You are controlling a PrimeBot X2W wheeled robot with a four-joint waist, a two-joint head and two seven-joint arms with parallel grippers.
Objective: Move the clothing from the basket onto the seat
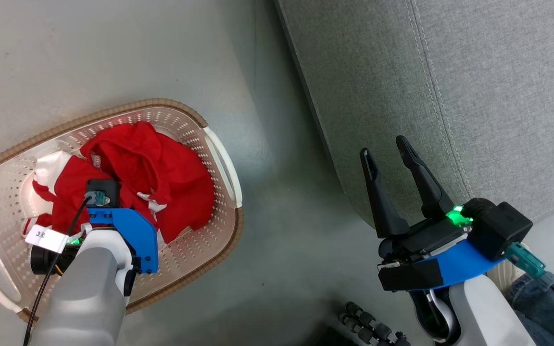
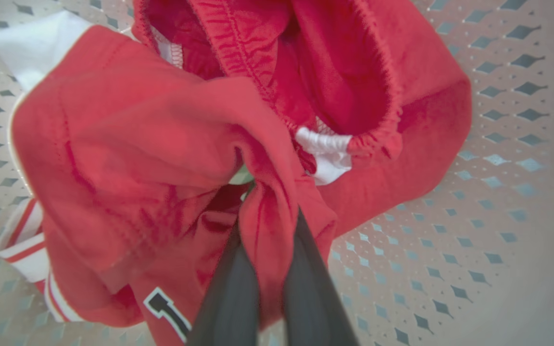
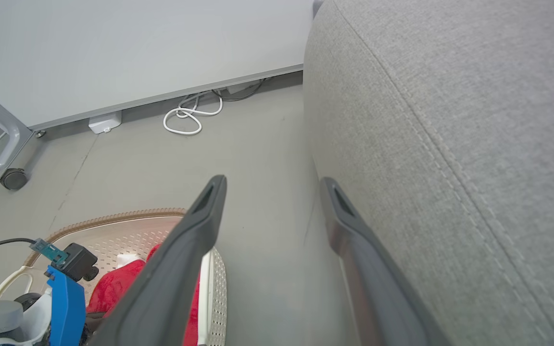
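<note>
**A:** So where's the clothing (image 1: 152,178) at in this one?

**B:** Down in the basket (image 1: 128,105), crumpled in a heap right under the left tool (image 2: 268,218). That tool comes straight down on it, fingers pressed together with a fold of red fabric pinched between them. Doesn't look lifted yet; the rest of the heap lies on the basket bottom.

**A:** Any direction to it? Long axis?

**B:** Not really, it's a wad. Loosely it stretches along the basket's length, and an elastic waistband gapes open just beyond the fingertips. The lettered piece lies nearer the finger bases.

**A:** And the seat (image 1: 450,96)?

**B:** Off to the left tool's right, across a strip of floor (image 1: 277,216). The right tool (image 1: 384,148) hangs just beside the seat's edge, fingers spread, holding nothing. So the left arm is the near one by far. My guess is the move needs to go up, then rightward over that edge.
</note>
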